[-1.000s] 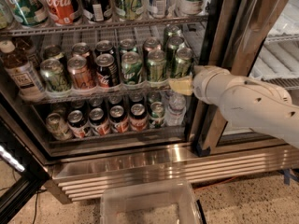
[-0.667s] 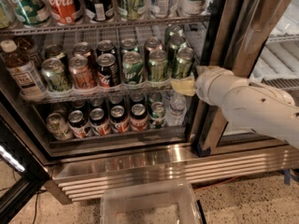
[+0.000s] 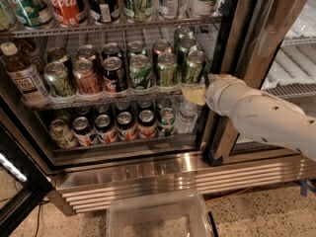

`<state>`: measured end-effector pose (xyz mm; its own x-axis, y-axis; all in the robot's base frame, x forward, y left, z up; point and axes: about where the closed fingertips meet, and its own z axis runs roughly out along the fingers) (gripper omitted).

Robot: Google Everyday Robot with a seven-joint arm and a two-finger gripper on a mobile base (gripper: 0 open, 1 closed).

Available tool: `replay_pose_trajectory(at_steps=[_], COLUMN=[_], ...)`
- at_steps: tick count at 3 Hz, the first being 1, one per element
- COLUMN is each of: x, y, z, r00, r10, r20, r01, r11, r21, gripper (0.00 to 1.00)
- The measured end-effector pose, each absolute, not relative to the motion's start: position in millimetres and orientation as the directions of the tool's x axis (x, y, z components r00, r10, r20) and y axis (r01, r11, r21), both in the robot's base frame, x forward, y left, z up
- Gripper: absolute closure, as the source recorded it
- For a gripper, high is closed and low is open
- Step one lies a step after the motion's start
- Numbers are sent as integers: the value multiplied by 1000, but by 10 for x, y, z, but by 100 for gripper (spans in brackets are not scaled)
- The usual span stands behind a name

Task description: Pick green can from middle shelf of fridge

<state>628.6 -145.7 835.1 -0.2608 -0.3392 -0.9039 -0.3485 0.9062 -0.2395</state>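
Observation:
The fridge (image 3: 148, 174) stands open, with cans on its middle shelf (image 3: 98, 99). Several dark green cans with silver lids stand at the shelf's right end. The nearest green can (image 3: 193, 67) is in the front row at the far right. My gripper (image 3: 195, 94) reaches in from the right on a white arm (image 3: 261, 115). It sits just below and in front of that can, at the height of the shelf's front rail. Its tip hides part of the rail.
A brighter green "UP" can (image 3: 140, 72), a black can (image 3: 114, 74) and copper cans (image 3: 86, 77) fill the shelf's left. A bottle (image 3: 22, 75) stands far left. More cans are above and below. The door post (image 3: 237, 58) is beside my arm. A clear bin (image 3: 158, 216) sits on the floor.

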Motion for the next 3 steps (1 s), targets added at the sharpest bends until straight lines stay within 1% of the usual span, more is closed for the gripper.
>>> replay_pose_trajectory(at_steps=[2,3], x=[6304,6309], y=[-1419,-1386], z=[8160,8066], r00=[-281,-290], r10=[-347,-353], r20=[-895,-890], r01=[-345,-344], r11=[907,906], r21=[-243,-247], gripper=[29,28])
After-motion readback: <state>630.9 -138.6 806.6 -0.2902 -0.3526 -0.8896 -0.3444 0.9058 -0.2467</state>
